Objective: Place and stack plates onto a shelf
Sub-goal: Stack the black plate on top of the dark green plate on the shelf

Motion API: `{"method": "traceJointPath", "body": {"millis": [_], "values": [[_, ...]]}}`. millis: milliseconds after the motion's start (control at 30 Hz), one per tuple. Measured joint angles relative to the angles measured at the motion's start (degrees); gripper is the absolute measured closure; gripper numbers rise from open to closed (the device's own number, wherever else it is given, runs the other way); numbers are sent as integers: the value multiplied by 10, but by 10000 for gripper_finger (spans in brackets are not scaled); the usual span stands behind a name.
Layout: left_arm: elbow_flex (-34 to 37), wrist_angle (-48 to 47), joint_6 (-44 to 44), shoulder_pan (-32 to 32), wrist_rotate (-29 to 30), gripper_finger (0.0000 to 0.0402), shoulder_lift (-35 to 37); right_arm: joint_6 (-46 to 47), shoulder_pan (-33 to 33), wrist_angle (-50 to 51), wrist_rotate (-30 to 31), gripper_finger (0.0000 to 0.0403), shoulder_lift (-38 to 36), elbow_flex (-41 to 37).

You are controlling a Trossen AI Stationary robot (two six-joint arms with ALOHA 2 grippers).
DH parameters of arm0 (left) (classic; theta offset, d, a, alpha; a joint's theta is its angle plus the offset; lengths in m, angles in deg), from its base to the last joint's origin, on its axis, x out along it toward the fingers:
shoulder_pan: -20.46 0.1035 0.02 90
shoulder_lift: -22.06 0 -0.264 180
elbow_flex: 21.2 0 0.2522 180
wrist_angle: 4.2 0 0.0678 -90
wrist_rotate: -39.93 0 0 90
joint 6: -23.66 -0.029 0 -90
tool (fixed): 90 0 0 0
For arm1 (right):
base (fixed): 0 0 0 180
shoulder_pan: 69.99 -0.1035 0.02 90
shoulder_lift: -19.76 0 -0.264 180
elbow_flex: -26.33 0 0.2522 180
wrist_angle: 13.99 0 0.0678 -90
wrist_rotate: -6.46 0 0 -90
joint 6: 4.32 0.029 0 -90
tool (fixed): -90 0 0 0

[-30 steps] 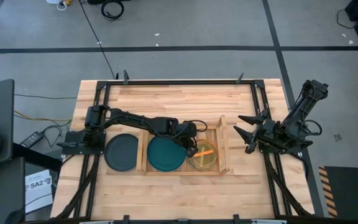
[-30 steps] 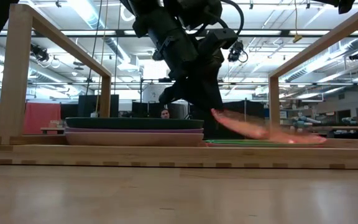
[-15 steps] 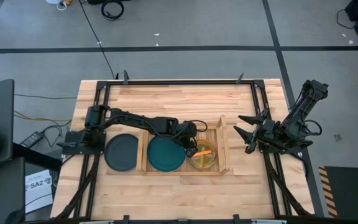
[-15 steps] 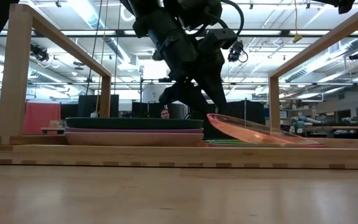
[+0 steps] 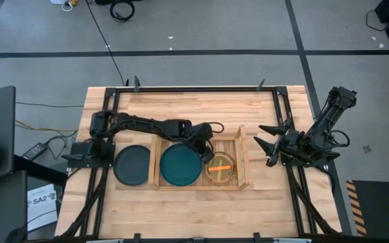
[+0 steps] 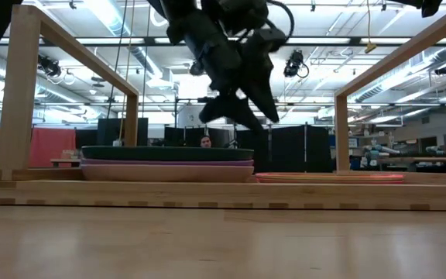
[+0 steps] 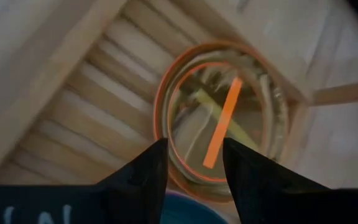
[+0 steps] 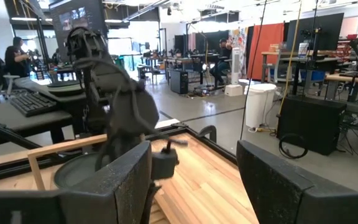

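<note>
The wooden shelf tray (image 5: 243, 146) lies mid-table. A small see-through orange plate (image 5: 220, 168) lies flat on a green plate in the tray's right half; it also shows in the left wrist view (image 7: 224, 118) and the low view (image 6: 327, 177). A teal plate (image 5: 179, 164) tops a stack with purple and pink plates (image 6: 167, 163) in the left half. A dark grey plate (image 5: 132, 164) lies on the table left of the tray. My left gripper (image 5: 205, 150) is open and empty above the orange plate's far left rim (image 7: 194, 163). My right gripper (image 5: 262, 140) is open and empty at the table's right.
The tray's raised wooden sides (image 6: 207, 194) frame the plates. A black metal frame (image 5: 194, 88) runs round the tabletop. Bare tabletop (image 5: 194, 111) lies beyond the tray toward the far edge and in front of it (image 5: 194, 209).
The orange plate was tilted, its left rim raised at my left gripper and its right rim down on the green plate. It now lies flat. My left gripper has let it go, risen and drawn back toward the far edge.
</note>
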Motion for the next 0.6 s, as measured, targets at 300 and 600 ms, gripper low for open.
{"method": "traceJointPath", "body": {"millis": [300,600], "values": [[-1,-29,-48,8,2,244,99,0,0,1,0,162,0,0],[-1,-124,-89,15,20,244,241,0,0,1,0,162,1,0]]}}
